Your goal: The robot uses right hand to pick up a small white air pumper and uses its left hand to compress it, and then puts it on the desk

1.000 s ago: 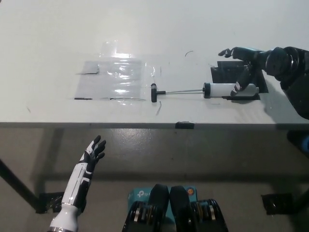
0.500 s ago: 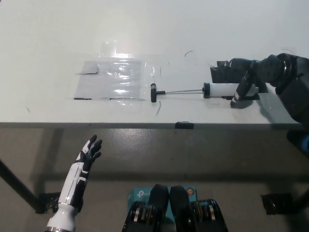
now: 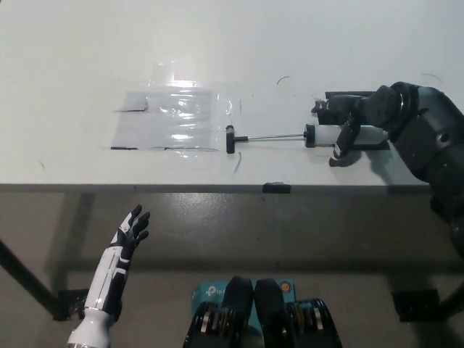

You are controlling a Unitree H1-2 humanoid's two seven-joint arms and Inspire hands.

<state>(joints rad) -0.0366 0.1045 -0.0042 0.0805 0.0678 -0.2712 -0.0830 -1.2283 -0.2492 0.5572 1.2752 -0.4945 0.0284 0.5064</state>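
Grasping of the air pumper [image 3: 333, 135] is judged the step in hand: the right hand [image 3: 355, 119] is curled over its white barrel on the worktop [image 3: 72, 58], though a firm hold cannot be told. The plunger rod is extended leftward. The left hand [image 3: 132, 228] is held open in front of the worktop edge; a lift is called for next

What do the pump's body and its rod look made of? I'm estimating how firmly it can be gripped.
The air pumper's white barrel looks like smooth, slightly glossy plastic with a black collar at one end. The rod is thin and grey with a faint shine, probably metal. The T-handle is matte black, likely plastic. The right hand covers part of the barrel.
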